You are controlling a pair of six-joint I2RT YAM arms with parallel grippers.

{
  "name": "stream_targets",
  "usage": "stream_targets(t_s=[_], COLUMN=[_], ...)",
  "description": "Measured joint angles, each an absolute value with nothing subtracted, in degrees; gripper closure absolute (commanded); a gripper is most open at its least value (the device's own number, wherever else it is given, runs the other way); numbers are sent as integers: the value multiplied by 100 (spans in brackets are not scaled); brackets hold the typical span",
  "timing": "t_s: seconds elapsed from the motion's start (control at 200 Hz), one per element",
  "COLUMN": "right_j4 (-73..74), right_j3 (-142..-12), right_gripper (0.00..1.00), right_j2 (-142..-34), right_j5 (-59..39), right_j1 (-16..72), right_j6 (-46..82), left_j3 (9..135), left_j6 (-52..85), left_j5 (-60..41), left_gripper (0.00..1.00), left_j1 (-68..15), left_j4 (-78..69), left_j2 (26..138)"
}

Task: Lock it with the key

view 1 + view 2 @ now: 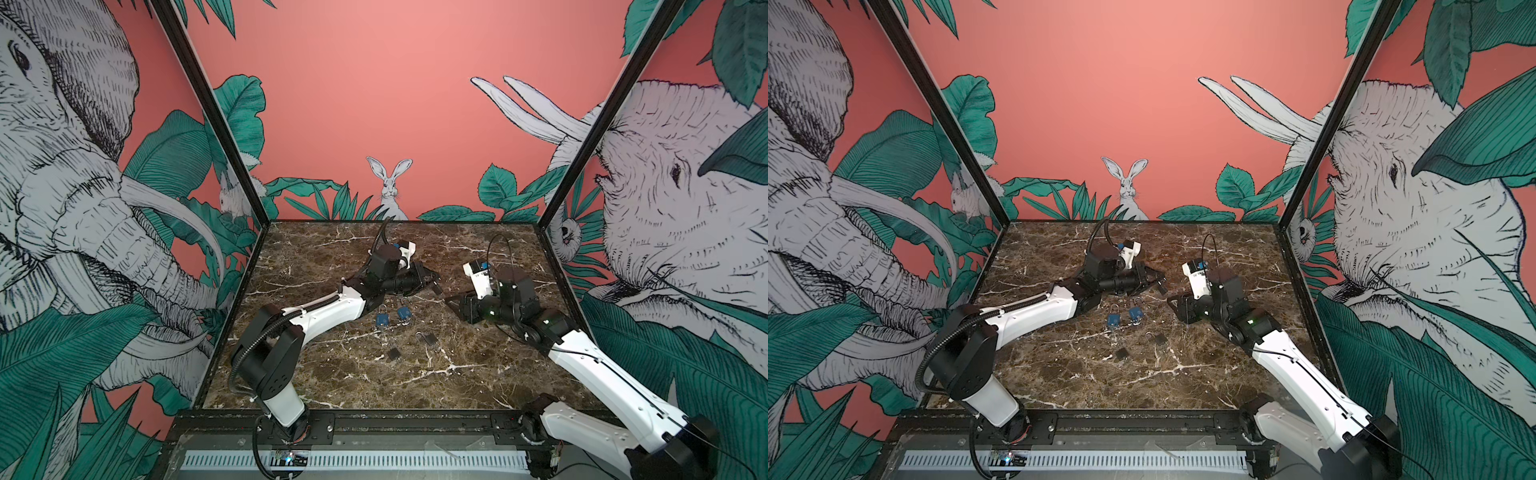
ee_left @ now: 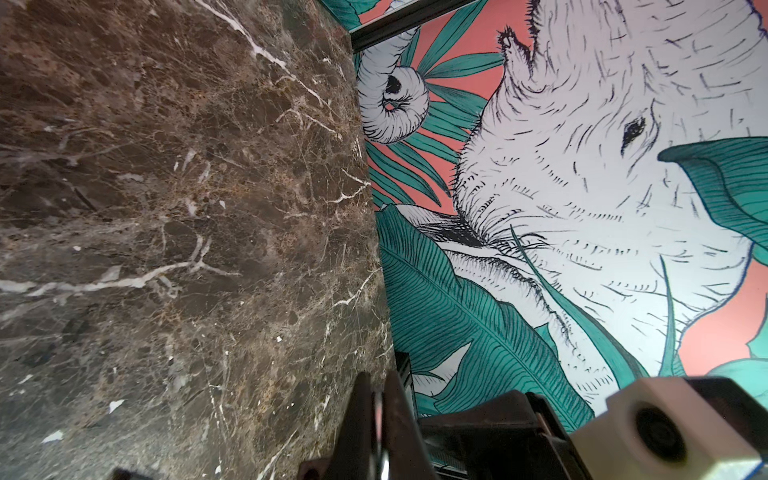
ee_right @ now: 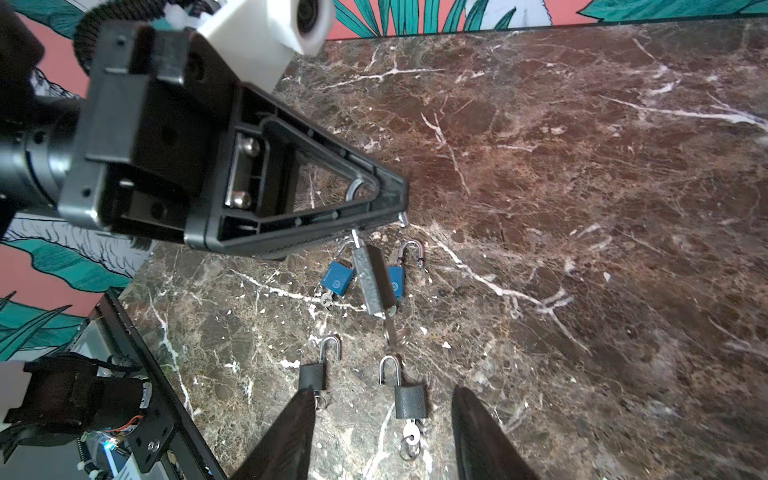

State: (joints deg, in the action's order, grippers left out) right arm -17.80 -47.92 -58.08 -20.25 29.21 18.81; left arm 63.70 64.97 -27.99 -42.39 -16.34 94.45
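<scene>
The left pincer [image 3: 390, 203] is pressed tight on the metal loop of a padlock [image 3: 376, 282]. The padlock hangs free in the air over the middle of the tabletop [image 3: 582, 208], turned edge-on to the right wrist camera. A key [image 3: 390, 330] sticks out of the padlock's underside and points straight down. One bare end of the loop pokes out beside the pincer's tip, so the loop looks open. In both top views the padlock dangles in the gap between the two arms' tips.

The right pincer [image 3: 384, 392] faces it from close by. Its fingers [image 3: 286, 436] are spread apart with nothing between them.

Four more locks lie on the tabletop beneath, each with its loop swung open. The blue padlocks [image 1: 382, 319] sit side by side almost under the hanging one. The black padlocks [image 3: 410, 401] lie a little nearer the front edge and apart from each other. In the right wrist view, a small key on a ring shows at the bottom of one black padlock. The left wrist camera shows its own fingers closed, with a sliver of metal between them.
</scene>
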Motion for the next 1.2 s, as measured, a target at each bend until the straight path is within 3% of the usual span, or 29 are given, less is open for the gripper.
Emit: stream_targets(t_s=[0.665,1.2], right_j4=[-1264,-1140], right_j3=[-4960,-5127], right_gripper=[70,74], right_j2=[-6329,-6563], right_j5=[-1951,-1999], right_j1=[2921,2921], right_j6=[1345,1326], left_j3=[6565,6565], left_j6=[6897,7078], left_j5=[-2829,-2891], left_gripper=[100,100], left_j1=[-4366,-4370], left_j4=[-1568,-1728], left_j2=[9448,9450])
